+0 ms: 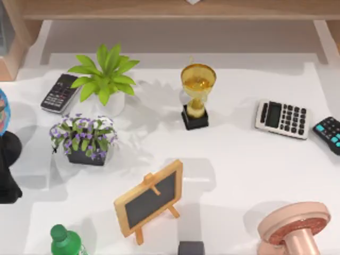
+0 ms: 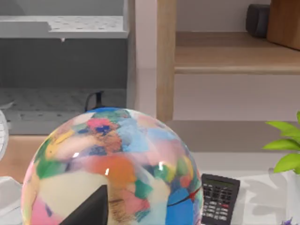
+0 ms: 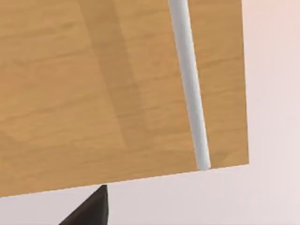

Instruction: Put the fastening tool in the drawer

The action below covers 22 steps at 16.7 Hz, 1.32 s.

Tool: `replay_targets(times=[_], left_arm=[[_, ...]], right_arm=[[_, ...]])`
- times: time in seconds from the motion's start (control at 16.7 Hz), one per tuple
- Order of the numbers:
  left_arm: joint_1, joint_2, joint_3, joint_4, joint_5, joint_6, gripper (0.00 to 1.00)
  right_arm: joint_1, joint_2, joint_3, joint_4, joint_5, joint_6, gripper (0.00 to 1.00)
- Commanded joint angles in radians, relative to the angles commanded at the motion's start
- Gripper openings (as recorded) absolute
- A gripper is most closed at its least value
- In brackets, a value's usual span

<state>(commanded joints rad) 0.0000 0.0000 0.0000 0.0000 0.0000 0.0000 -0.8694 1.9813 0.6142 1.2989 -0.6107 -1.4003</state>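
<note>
Overhead, the white table (image 1: pixel 239 175) carries a spread of desk objects. A gold trophy (image 1: pixel 197 95) on a black base stands in the upper middle of the frame. A grey calculator (image 1: pixel 281 119) lies to the right of it, and a black calculator with teal keys (image 1: pixel 329 134) sits at the right edge, just beside the grey one. In the upper left, a leafy green plant (image 1: pixel 106 79) in a white pot stands next to a black keypad device (image 1: pixel 59 93). A dark pot of purple flowers (image 1: pixel 84 138) stands just below them. A small chalkboard (image 1: pixel 149 199) on a wooden easel stands tilted in the lower middle, with a green bottle (image 1: pixel 64 241) in the lower left. A small dark grey block (image 1: pixel 191 248) sits at the bottom edge, and a pink round-topped object (image 1: pixel 295 228) is in the lower right. A wooden shelf unit (image 1: pixel 175 9) runs along the top edge.

Where the fastening tool lies I cannot tell.

Seen from the left wrist, the left gripper (image 2: pixel 89 211) hangs close over a many-coloured globe (image 2: pixel 112 168). The black keypad device is beside the globe, and a wooden upright (image 2: pixel 166 56) stands behind it. Whether this claw is released or clenched I cannot tell.

Seen from the right wrist, the right gripper (image 3: pixel 89 208) hovers near a wooden drawer front (image 3: pixel 93 93) with a pale bar handle (image 3: pixel 190 84). It is apart from the handle, and I cannot tell the state of this claw either.
</note>
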Motion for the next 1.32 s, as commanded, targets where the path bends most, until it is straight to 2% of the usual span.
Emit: replay_targets(times=[0.18,0.42,0.84,1.32], left_arm=[[0.000,0.000,0.000,0.000,0.000,0.000,1.00],[0.000,0.000,0.000,0.000,0.000,0.000,1.00],[0.000,0.000,0.000,0.000,0.000,0.000,1.00],[0.000,0.000,0.000,0.000,0.000,0.000,1.00]], right_arm=[[0.063,0.029,-0.113,0.190,-0.060,-0.090,1.00],[0.120,0.053,-0.178,0.311,-0.102,-0.149,1.00],[0.121,0.053,-0.174,0.310,-0.101,-0.150,1.00],[0.181,0.079,-0.101,0.260,-0.045,-0.152,1.00]])
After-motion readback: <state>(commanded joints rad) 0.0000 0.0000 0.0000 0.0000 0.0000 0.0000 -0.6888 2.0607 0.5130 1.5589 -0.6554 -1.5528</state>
